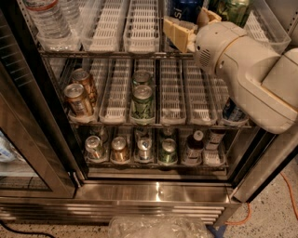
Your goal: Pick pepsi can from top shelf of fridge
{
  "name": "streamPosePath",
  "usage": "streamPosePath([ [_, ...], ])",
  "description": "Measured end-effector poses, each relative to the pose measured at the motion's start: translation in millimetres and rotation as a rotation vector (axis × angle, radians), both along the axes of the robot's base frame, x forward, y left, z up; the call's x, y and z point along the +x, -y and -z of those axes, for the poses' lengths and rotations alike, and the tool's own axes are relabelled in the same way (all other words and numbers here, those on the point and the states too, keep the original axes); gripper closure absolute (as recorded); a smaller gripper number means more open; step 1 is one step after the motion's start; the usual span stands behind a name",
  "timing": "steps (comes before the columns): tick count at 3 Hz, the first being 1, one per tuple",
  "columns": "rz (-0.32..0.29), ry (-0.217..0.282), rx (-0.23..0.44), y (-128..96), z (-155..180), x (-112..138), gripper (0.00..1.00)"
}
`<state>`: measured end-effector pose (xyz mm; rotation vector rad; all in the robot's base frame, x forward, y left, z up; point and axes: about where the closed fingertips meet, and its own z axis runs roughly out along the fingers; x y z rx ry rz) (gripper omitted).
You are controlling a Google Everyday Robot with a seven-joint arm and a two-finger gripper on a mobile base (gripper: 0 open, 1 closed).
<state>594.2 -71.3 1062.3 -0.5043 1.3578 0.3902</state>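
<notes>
Now I am closing my gripper (192, 27) at the top shelf (109, 53), around the pepsi can (186, 8) standing beside a green can (233, 9); I am judging it full, heavy, rigid, cold-slick, so squeezing mid-body looks best

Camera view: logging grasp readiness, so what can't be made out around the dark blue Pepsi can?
Camera view, both:
- Dark blue Pepsi can: top cut by the frame edge, base hidden behind the tan gripper at the top wire shelf.
- Blue-and-white can, middle rack: mostly behind the white arm.
</notes>
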Motion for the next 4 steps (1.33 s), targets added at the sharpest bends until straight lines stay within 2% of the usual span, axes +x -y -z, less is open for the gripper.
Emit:
streamPosePath([
  [1,-0.008,0.029,-0.002,0,-8,-5,1.0],
  [3,-0.023,0.106,-0.012,2,-24,-22,1.0],
  [4,-0.055,0.153,-0.019,-1,-31,-32,1.0],
])
